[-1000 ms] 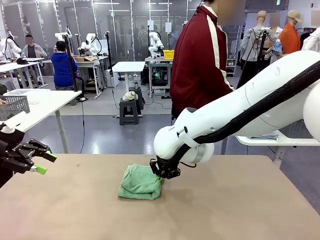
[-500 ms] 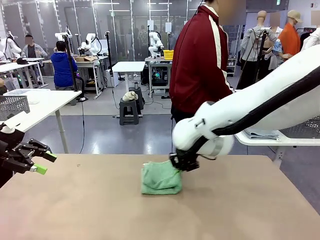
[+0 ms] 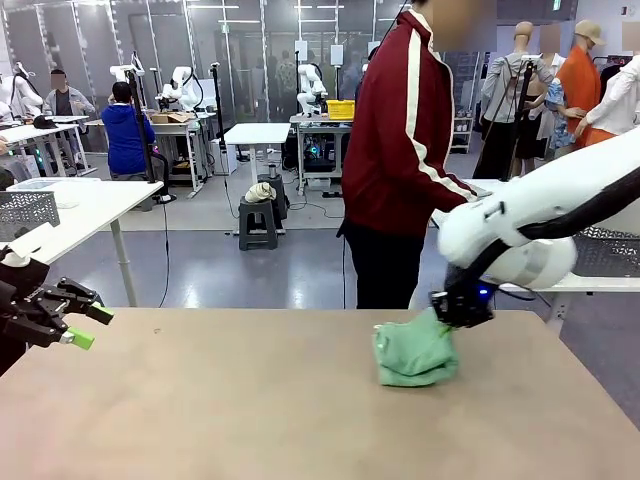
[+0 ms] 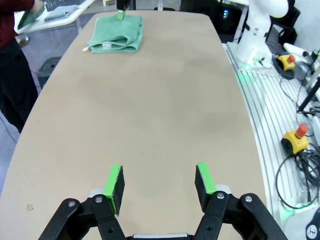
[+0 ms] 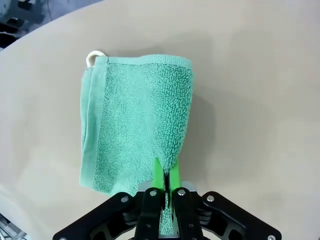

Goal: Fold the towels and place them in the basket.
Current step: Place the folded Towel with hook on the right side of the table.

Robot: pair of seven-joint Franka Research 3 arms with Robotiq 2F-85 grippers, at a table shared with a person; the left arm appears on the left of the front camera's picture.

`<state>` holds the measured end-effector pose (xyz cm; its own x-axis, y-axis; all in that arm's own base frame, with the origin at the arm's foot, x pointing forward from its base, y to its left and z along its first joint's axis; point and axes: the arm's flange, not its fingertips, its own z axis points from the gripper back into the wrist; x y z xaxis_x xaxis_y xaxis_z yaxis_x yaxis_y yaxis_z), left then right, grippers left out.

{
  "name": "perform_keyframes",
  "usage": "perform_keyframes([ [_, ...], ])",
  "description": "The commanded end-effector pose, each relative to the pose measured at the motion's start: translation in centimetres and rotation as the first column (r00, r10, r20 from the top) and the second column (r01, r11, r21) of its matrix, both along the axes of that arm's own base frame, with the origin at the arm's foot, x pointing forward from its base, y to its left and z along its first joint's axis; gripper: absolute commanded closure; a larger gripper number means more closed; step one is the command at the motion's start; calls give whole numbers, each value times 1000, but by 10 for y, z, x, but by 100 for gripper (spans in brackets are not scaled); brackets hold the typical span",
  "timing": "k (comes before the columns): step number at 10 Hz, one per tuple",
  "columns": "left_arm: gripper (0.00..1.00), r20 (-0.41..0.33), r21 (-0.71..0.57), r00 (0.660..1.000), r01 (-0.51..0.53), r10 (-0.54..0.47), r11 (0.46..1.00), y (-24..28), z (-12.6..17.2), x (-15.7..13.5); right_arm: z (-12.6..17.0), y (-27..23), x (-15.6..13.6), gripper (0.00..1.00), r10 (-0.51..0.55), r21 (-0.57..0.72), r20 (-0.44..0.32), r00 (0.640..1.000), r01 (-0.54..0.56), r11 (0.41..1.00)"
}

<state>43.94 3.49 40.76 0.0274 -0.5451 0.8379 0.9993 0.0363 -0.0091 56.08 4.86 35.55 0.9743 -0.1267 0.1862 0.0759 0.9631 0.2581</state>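
The right pincer (image 5: 165, 176) is clamped almost fully together, its green pads (image 5: 158, 172) nipping one edge of the sea-green towel (image 5: 135, 125), with only that thickness of terry between them. In the front view this pincer (image 3: 447, 315) hangs at the end of the white right arm (image 3: 540, 215) over the far right part of the tabletop (image 3: 250, 420). The towel (image 3: 415, 352) is folded into a small thick bundle, its gripped edge drawn up toward the pincer and the rest lying on the tabletop. A small white loop (image 5: 92, 58) sticks out from the corner of the towel farthest from the pads. The left pincer (image 4: 160, 184) is spread wide with nothing between its pads (image 4: 114, 186), above bare tabletop (image 4: 150, 110). In the front view it (image 3: 90, 326) sits at the left edge, well apart from the towel. From the left wrist the towel (image 4: 116, 34) lies at the far end of the tabletop, with the right pincer's green pad (image 4: 120, 15) touching its far edge. A person in a dark red jacket (image 3: 400, 150) stands beyond the far side, turned toward a white side table (image 3: 590, 283). On that side table a grey mesh basket (image 3: 605, 255) is partly hidden behind the right arm.
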Motion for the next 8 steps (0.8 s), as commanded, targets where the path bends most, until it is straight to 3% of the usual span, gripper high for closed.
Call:
perform_keyframes([
  [1,27,2,-15,1000,-3,3,1000,-1,3,-2,0,-28,-4,100,49,-23,7,999,-48,999],
  [2,27,2,-15,1000,-3,3,1000,-1,3,-2,0,0,0,100,0,0,0,1000,0,1000],
  [7,27,2,-15,1000,-3,3,1000,-1,3,-2,0,0,0,100,0,0,0,1000,0,1000],
  [8,27,2,-15,1000,-3,3,1000,-1,3,-2,1,1,-2,95,29,-6,-5,1000,-29,1000],
])
